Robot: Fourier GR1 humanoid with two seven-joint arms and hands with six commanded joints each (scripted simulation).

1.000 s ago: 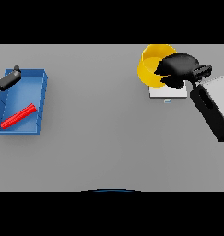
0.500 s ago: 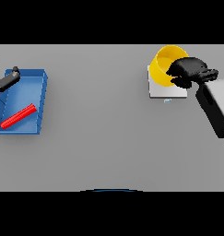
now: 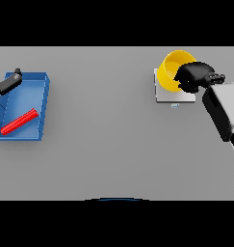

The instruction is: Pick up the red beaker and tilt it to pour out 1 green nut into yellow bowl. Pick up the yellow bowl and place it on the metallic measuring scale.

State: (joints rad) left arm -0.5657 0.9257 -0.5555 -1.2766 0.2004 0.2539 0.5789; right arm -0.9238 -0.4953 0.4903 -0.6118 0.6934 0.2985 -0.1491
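Head view: grey table (image 3: 113, 144) seen from above; right hand (image 3: 195, 77) at the far right side, dark fingers curled over the near-right rim of the yellow bowl (image 3: 172, 70), gripping it; bowl is tilted, its open mouth turned toward the camera and a little to the left, yellow inside visible; whether anything lies inside the bowl cannot be told; bowl sits over the far part of the metallic measuring scale (image 3: 171, 94), a pale square plate with a small light tab at its near edge; whether the bowl's base touches the plate or hangs just above it cannot be told, the hand hides that side; white and grey right forearm (image 3: 223, 113) runs from the hand down toward the lower right edge; blue tray (image 3: 41, 108) at the left side of the table, well apart from the scale; red beaker (image 3: 19, 121) lies on its side inside the tray, in the near-left part, slanted with one end toward the near-left corner; left hand (image 3: 7, 83) shows at the left edge, over the far-left corner of the tray, dark fingers stretched out straight and pointing right, holding nothing; it is apart from the red beaker; no green nut can be made out.
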